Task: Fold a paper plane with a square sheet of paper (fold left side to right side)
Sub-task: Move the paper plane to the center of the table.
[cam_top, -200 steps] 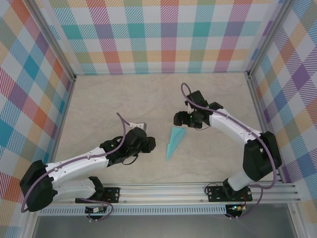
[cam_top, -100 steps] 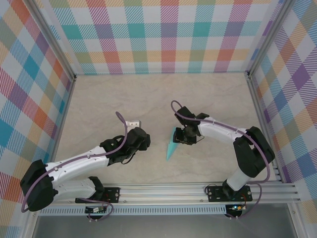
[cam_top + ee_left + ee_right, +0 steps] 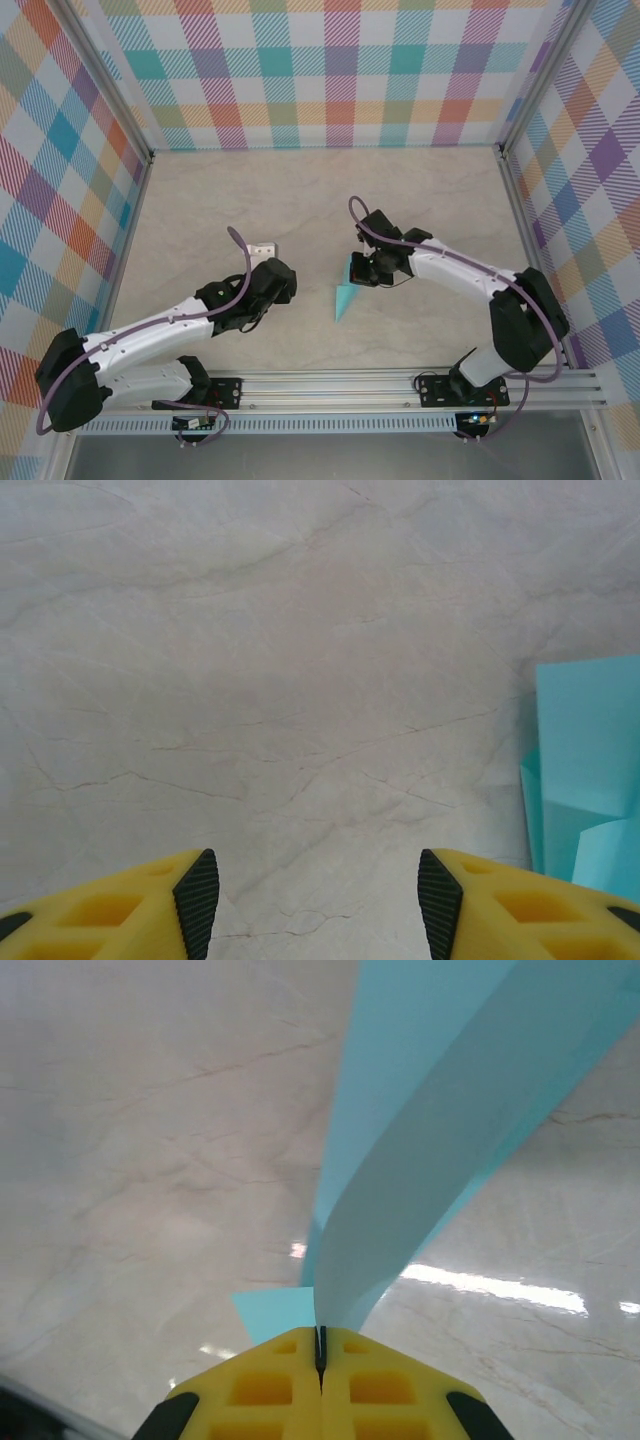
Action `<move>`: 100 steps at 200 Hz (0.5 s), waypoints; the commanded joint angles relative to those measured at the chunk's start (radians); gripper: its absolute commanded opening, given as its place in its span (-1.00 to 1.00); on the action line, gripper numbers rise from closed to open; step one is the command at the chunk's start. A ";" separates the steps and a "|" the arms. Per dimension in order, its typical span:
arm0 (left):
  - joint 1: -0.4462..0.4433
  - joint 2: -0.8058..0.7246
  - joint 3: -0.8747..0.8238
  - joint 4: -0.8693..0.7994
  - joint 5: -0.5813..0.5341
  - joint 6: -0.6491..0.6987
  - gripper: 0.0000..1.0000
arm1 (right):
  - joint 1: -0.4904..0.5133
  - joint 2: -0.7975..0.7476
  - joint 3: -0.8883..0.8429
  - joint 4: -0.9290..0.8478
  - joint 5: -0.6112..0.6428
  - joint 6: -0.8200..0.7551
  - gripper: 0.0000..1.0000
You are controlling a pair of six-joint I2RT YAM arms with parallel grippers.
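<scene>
Jaws of the right gripper [image 3: 321,1345] are clenched on the paper plane [image 3: 430,1110]. In the right wrist view the two yellow fingers [image 3: 270,1385] meet, with a thin edge of the light turquoise paper pinched between them. The folded layers rise from the grip and curve away above the table [image 3: 130,1160].

In the top view the right gripper [image 3: 362,270] sits at the wide end of the paper plane [image 3: 344,297], near the middle of the table [image 3: 250,190]. The pointed end is directed toward the near edge.

Jaws of the left gripper [image 3: 318,900] are released. Bare table surface shows between the black pads [image 3: 197,900], and nothing is held. The paper plane [image 3: 585,760] appears at the right edge of the left wrist view, apart from the left fingers. In the top view the left gripper [image 3: 264,246] stands left of the paper, clear of it.
</scene>
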 commanded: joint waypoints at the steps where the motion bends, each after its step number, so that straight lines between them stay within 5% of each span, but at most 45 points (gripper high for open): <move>1: 0.008 -0.042 0.038 -0.062 -0.071 -0.008 0.18 | -0.013 -0.065 -0.007 0.053 -0.110 -0.067 -1.00; 44: 0.008 -0.056 0.035 -0.094 -0.078 -0.041 0.20 | -0.145 -0.054 -0.199 0.164 -0.223 -0.107 -1.00; 82: 0.007 -0.039 0.040 -0.092 -0.066 -0.057 0.22 | -0.274 -0.054 -0.304 0.156 -0.217 -0.193 -0.64; 100: 0.007 -0.021 0.056 -0.091 -0.063 -0.056 0.25 | -0.277 -0.060 -0.262 0.042 -0.087 -0.230 -0.41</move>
